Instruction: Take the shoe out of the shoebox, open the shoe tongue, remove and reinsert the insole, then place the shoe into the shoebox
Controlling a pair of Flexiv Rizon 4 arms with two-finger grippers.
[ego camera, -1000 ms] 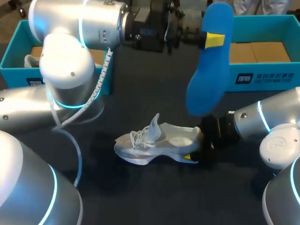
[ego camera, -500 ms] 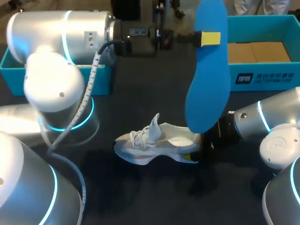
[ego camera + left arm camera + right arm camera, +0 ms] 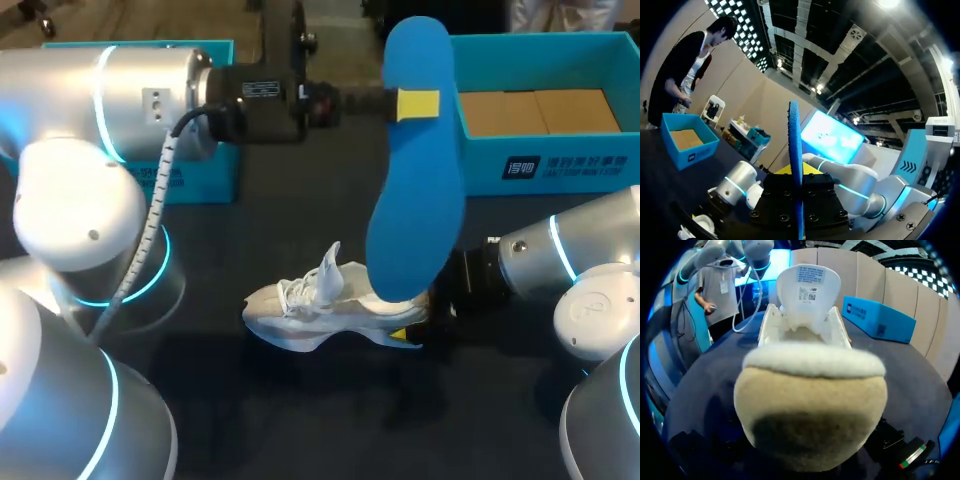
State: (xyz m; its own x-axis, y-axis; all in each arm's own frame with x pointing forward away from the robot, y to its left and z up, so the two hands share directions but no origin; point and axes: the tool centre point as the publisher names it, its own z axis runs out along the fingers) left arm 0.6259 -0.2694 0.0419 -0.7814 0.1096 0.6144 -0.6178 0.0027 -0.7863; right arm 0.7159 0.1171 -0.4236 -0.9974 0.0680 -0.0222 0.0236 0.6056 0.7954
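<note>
The white shoe [image 3: 320, 312] lies on the table [image 3: 300, 420], heel at the right gripper [image 3: 412, 331], whose hold I cannot tell, and its open mouth, plain only in the right wrist view, seems to sit below the blue insole [image 3: 415, 200], which hangs long-axis upright, pinched near its top by the left gripper [image 3: 418, 104].

the shoe [image 3: 320, 310] lies mid-table [image 3: 300, 420], its heel against the right gripper [image 3: 418, 325], the insole [image 3: 415, 200] hangs upright over that heel in the left gripper [image 3: 417, 104], the shoebox [image 3: 545, 165] sits behind at right, and a second box [image 3: 205, 175] behind at left.
</note>
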